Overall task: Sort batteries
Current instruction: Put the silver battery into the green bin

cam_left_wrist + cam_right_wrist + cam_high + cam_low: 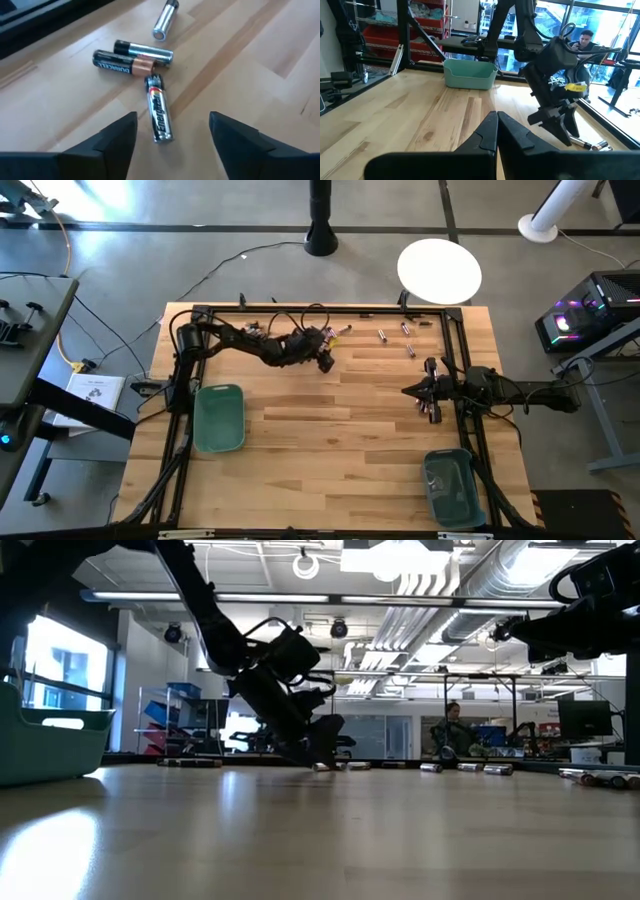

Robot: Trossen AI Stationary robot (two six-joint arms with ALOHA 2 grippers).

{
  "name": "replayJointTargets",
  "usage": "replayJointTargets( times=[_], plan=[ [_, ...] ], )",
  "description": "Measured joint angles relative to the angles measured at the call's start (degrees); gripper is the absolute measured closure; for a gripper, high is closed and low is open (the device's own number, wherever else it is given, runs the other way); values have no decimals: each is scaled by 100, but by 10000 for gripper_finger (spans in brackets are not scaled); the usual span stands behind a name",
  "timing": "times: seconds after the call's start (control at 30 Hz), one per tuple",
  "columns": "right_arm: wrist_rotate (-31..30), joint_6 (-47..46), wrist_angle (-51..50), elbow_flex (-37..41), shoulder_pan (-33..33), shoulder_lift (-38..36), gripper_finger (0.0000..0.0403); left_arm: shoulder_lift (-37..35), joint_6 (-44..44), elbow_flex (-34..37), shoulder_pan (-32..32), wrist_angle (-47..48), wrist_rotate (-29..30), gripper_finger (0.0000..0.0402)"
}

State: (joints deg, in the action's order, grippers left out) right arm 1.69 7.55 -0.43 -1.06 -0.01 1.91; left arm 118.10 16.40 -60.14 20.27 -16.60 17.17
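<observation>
Left pincer [172,132] open over batteries [160,117] — teal bins [219,418] apart

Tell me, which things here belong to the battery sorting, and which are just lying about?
Belongs to the job:
- batteries
- left teal bin
- right teal bin
- left pincer, open over a battery
- right pincer, shut, waiting

Just lying about:
- white round disc
- floor cables
- paper sheet

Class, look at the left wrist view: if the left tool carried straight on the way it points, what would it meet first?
Most likely the Energizer battery, lying between the open fingers of the left tool. The Duracell battery lies just beyond it; depth is hard to judge.
</observation>
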Motion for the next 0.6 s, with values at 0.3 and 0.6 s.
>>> replayJointTargets(
  times=[0.3, 0.6],
  plan=[
    [0, 0, 0, 0, 2, 0, 402, -1, -136, 0, 117, 159, 46, 291],
    [0, 0, 0, 0, -1, 0, 402, -183, -561, 0, 303, 527, -413, 370]
  ],
)
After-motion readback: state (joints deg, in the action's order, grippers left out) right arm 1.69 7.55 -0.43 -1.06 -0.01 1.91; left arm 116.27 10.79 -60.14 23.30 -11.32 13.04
